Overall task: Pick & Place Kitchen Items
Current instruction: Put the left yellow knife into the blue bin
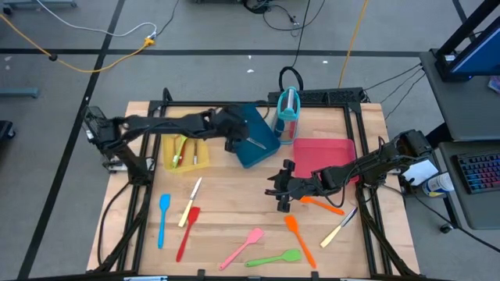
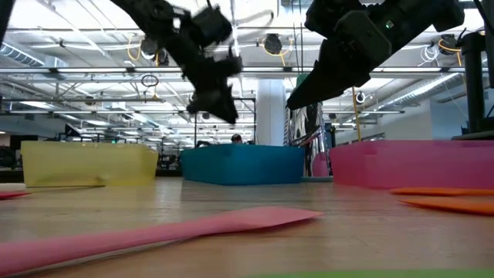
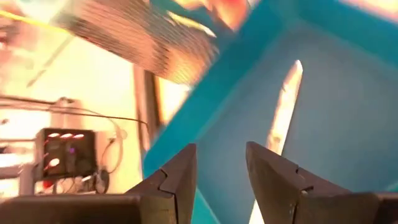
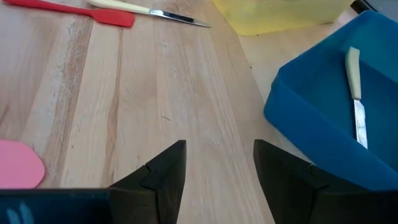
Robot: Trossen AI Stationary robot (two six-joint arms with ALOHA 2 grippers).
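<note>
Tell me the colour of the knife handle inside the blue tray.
Cream; the knife handle shows best in the right wrist view.

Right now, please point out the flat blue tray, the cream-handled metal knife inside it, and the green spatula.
flat blue tray [image 4: 311, 124], right wrist view, near wall.
cream-handled metal knife [image 4: 353, 65], right wrist view, handle.
green spatula [image 1: 291, 255], high view, blade.

Left pincer [image 1: 251, 144] hangs raised with fingers apart; right pincer [image 1: 275, 190] is also raised, near the centre, fingers spread.

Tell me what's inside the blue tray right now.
One cream-handled knife lies loose in the blue tray, with the left pincer open above it. The rest of the tray floor visible is bare; the part under the arm in the high view is hidden.
</note>
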